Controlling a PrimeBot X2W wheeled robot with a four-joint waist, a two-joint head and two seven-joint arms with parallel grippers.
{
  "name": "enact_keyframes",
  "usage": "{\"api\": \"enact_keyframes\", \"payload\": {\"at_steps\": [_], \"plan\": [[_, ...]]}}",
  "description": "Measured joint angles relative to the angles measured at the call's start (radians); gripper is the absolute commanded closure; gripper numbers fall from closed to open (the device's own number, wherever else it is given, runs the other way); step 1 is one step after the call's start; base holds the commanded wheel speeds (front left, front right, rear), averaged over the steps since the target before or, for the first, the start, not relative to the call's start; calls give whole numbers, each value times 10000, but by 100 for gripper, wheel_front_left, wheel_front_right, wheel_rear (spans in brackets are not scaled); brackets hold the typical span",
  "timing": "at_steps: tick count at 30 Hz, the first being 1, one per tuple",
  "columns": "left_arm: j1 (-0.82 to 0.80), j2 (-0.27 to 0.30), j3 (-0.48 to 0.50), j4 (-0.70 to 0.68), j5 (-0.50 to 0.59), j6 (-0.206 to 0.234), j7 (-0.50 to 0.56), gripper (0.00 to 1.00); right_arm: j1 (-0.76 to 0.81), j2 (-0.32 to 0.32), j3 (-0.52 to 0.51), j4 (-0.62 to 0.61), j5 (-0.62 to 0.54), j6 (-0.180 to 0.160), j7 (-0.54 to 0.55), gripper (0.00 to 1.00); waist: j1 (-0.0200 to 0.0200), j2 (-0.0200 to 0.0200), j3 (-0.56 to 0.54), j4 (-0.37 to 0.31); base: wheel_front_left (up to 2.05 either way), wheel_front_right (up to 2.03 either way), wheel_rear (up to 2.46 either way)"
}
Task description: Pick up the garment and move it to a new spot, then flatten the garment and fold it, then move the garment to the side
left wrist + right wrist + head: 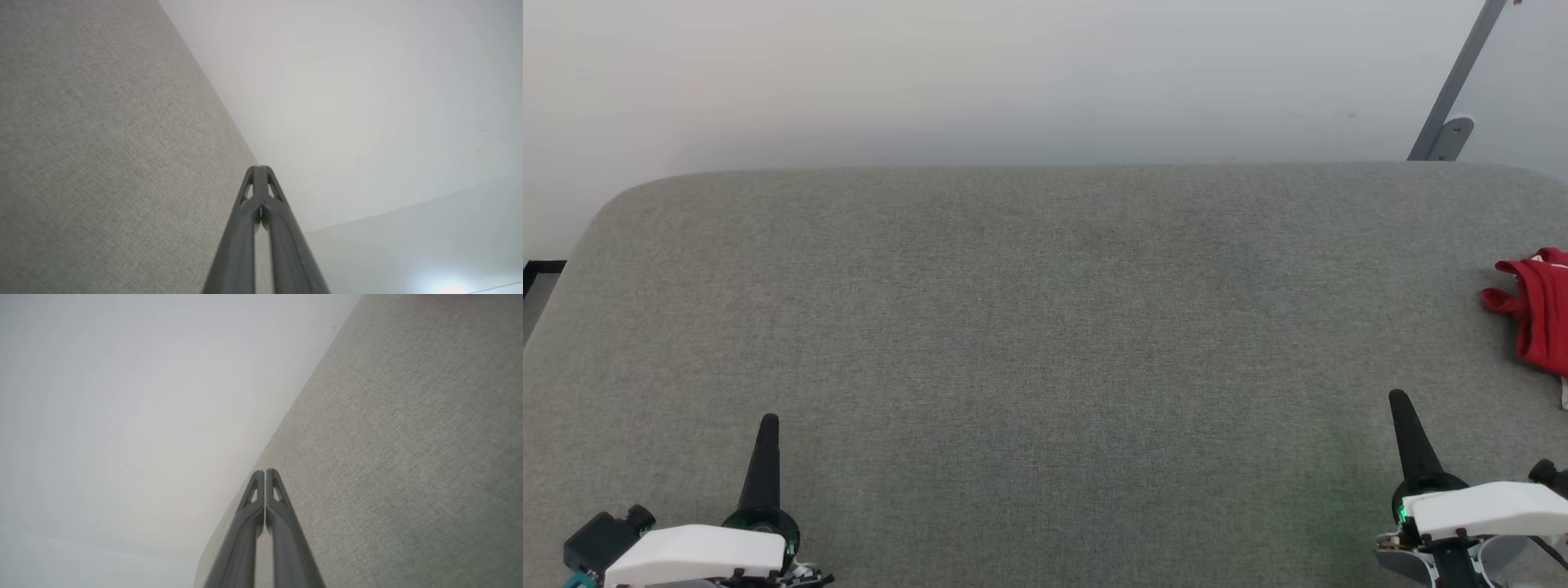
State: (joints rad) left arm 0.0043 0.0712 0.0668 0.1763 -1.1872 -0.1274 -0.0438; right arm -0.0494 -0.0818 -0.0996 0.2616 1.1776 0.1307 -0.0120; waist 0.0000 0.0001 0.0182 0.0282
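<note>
Left end effector (769, 420) and right end effector (1400, 398) sit closed, empty; the right should open wide, reaching two o'clock for the garment (1539, 310).

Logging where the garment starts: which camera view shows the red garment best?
The head view: the garment lies bunched on the grey padded surface at the picture's right edge, partly cut off. Both wrist views take in that surface and the pale wall.

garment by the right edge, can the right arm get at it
Probably yes: the garment lies bunched on the grey surface, ahead and right of the right arm's fingers, with nothing between. The fingers are shut and would need to open first.
</note>
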Motion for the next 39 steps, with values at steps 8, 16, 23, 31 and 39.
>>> {"api": "enact_keyframes", "payload": {"at_steps": [8, 16, 23, 31, 39], "plan": [[-159, 10, 2, 113, -727, 0, 192, 100, -52, 58, -19, -21, 711, 0, 209, 100, 0, 0, -20, -38, 0, 0, 0], [-281, 15, 12, 217, -1400, 0, 393, 100, -139, 100, -38, -38, 1365, 0, 397, 100, 0, 0, -40, -75, 0, 0, 0], [-421, 17, 23, 309, -1977, 0, 543, 100, -231, 134, -54, -61, 1908, 0, 566, 100, 0, 0, -58, -108, 0, 0, 0], [-605, 17, 36, 387, -2591, -2, 721, 100, -291, 169, -73, -77, 2485, 0, 738, 100, 0, 0, -78, -146, 0, 0, 0], [-721, 17, 58, 474, -3166, -2, 895, 100, -401, 201, -90, -96, 3033, 0, 907, 100, 0, 0, -98, -184, 0, 0, 0]]}}
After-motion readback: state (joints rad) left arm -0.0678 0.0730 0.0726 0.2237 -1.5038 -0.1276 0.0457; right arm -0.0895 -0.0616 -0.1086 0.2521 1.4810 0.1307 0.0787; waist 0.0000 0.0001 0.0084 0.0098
